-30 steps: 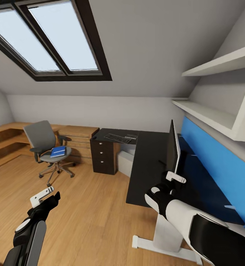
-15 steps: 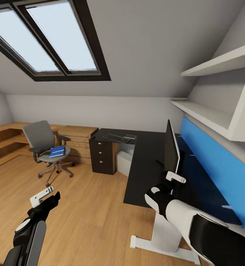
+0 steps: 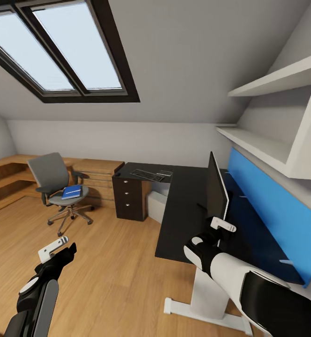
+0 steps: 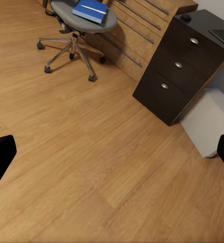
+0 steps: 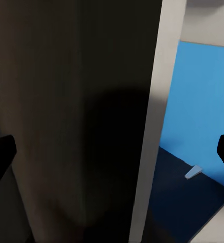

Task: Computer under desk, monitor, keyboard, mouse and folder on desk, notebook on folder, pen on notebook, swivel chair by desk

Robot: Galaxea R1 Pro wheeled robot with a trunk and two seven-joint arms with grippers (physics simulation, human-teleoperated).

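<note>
Folder [image 3: 72, 191], blue, flat on swivel chair [image 3: 57, 185] seat, ahead-left and well apart; left tool [image 3: 57, 247] nearer, spread and unladen; right tool [image 3: 221, 225] likewise, by monitor [image 3: 216, 189].

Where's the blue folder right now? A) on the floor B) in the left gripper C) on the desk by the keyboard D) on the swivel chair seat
D: the blue folder lies flat on the grey seat of the swivel chair, away from the black desk; the left wrist view shows it on the seat too.
</note>
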